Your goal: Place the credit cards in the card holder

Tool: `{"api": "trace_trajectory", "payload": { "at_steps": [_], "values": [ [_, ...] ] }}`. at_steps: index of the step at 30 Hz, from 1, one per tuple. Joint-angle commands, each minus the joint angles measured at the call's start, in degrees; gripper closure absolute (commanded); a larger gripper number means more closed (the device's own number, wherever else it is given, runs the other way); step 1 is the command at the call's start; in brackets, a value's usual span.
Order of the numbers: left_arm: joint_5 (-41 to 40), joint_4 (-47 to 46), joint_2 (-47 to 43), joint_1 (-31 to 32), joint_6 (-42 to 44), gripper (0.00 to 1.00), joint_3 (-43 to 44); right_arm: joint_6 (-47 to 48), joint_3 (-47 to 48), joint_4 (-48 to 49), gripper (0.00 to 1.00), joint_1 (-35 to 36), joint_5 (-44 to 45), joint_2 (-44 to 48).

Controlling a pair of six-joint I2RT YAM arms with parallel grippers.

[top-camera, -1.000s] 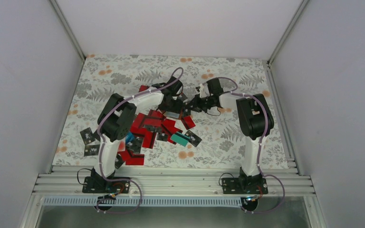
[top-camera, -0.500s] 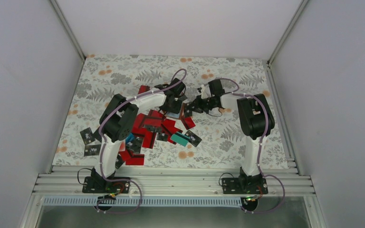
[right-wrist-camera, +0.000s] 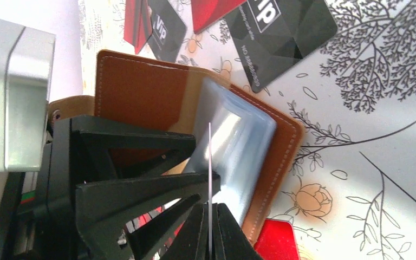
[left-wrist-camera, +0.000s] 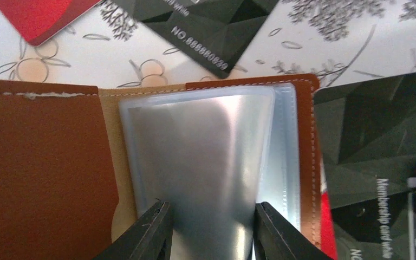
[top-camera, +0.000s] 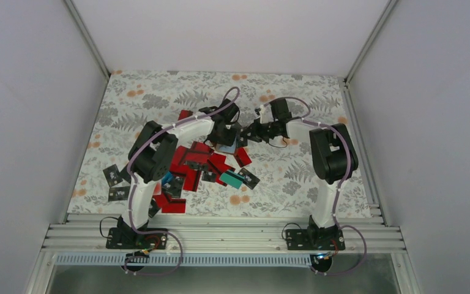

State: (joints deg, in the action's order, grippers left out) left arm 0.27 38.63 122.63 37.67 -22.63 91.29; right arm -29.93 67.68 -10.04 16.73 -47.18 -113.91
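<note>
The brown card holder (left-wrist-camera: pixel 38 162) lies open on the floral cloth, its greyish clear pockets (left-wrist-camera: pixel 200 157) fanned up. My left gripper (left-wrist-camera: pixel 211 233) is part open around a clear pocket, its fingers on both sides. My right gripper (right-wrist-camera: pixel 210 210) is shut on a thin credit card (right-wrist-camera: pixel 210 154), seen edge-on, its top edge at the pockets of the card holder (right-wrist-camera: pixel 141 92). From above, the left gripper (top-camera: pixel 227 130) and right gripper (top-camera: pixel 249 133) meet over the holder. A pile of red and black credit cards (top-camera: pixel 190 165) lies nearer the bases.
Loose cards ring the holder: a black one (left-wrist-camera: pixel 206 27), a red one (left-wrist-camera: pixel 43 16) and a black one (left-wrist-camera: pixel 374 151) to its right. A teal card (top-camera: pixel 231 179) and stray black cards (top-camera: pixel 113 177) lie further out. Grey walls enclose the cloth.
The left gripper's jaws have closed in around the clear pocket. The right arm has shifted slightly, raising its card a little.
</note>
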Motion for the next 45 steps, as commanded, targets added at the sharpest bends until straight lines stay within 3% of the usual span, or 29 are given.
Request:
{"api": "trace_trajectory", "payload": {
  "at_steps": [1,11,16,22,30,42,45],
  "values": [
    [4.1,0.8,1.7,0.0,-0.8,0.61,2.4,0.7,-0.3,0.1,0.96,-0.3,-1.0,2.5],
    [3.6,1.0,2.0,-0.3,-1.0,0.61,2.4,0.6,-0.5,0.2,0.96,-0.3,-0.9,2.0],
    [3.3,0.5,1.2,-0.4,-1.4,0.74,1.8,0.5,-0.5,0.3,0.96,-0.3,-0.8,1.9],
    [3.1,-0.7,-0.2,-0.5,-2.3,0.97,1.3,-0.9,-1.1,0.4,0.96,-0.3,1.2,1.9],
    [7.6,-7.5,-4.0,-0.9,-4.0,0.98,-2.8,-4.2,-1.1,2.2,0.96,0.9,5.0,1.3],
    [26.1,-28.2,-10.2,-4.7,-10.4,0.97,-16.5,-6.5,2.3,5.2,0.96,2.0,4.2,-3.1],
    [30.0,-31.0,-10.9,-5.8,-11.0,0.93,-19.0,-6.1,3.1,6.1,0.96,2.4,3.2,-2.9]
  ]
}}
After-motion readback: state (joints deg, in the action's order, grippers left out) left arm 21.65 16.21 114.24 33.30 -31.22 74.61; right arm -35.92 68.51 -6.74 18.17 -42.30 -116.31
